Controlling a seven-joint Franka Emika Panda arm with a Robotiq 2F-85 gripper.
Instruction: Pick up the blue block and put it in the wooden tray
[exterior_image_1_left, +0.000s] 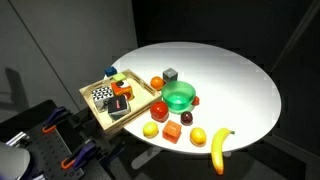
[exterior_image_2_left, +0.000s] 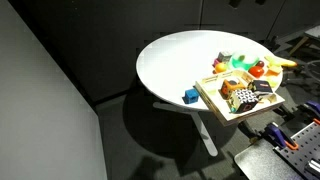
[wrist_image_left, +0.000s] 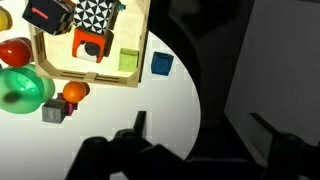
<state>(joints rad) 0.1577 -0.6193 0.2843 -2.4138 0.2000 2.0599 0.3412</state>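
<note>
- Right up close in the wrist view, the gripper (wrist_image_left: 198, 122) hangs over the table's edge. Its two dark fingers (wrist_image_left: 139, 128) are spread wide with nothing between them.
- Just past the fingertips comes the round white table (wrist_image_left: 120, 105), and off its curved rim there is only dark floor.
- Further in, there's the blue block (wrist_image_left: 162, 64)! It sits on the bare tabletop, outside the wooden tray (wrist_image_left: 100, 78) and just beside its outer rim. I cannot tell whether the two touch.
- An exterior view agrees: the blue block (exterior_image_2_left: 190, 96) lies near the table's edge, close by a corner of the wooden tray (exterior_image_2_left: 213, 105).
- On the near side of the tray in the wrist view lie a grey cube (wrist_image_left: 54, 111) and an orange ball (wrist_image_left: 75, 91), with the green bowl (wrist_image_left: 35, 85) next to them.
- Inside the tray sit a yellow-green block (wrist_image_left: 128, 60) against the rim nearest the blue one, then an orange piece with a dark hole (wrist_image_left: 90, 45).
- Farthest back in the tray, a black-and-white checkered block (wrist_image_left: 97, 14) runs off the top of the frame.
</note>
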